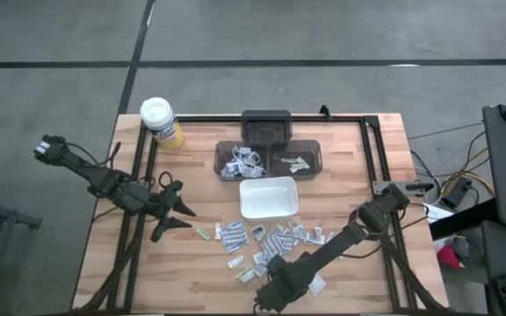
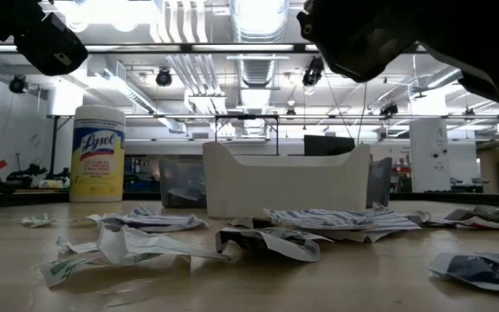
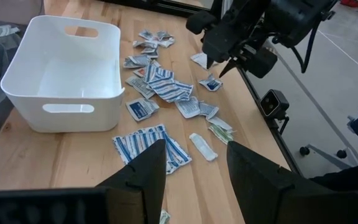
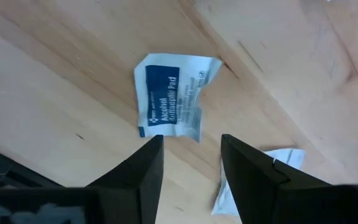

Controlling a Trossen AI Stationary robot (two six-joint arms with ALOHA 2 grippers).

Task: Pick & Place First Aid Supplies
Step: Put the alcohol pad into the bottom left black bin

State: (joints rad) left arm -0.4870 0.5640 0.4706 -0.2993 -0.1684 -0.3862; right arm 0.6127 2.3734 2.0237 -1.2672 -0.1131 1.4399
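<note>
High view: most packets (image 1: 275, 241) loose on counter (image 1: 200, 281) near white tray (image 1: 268, 197); tray bare, some packets already in dark bins (image 1: 269, 159). Bulk left.
Right pincer (image 4: 191, 165) part open, empty, over alcohol-pad packet (image 4: 168, 99) — only right wrist view shows print.
Left pincer (image 3: 196, 165) part open, empty, beside spread.

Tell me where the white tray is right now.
In the high view the white tray sits mid-table, just in front of the two dark bins, with the scattered packets spread along its near side. The yellow canister stands at the far left corner.
</note>
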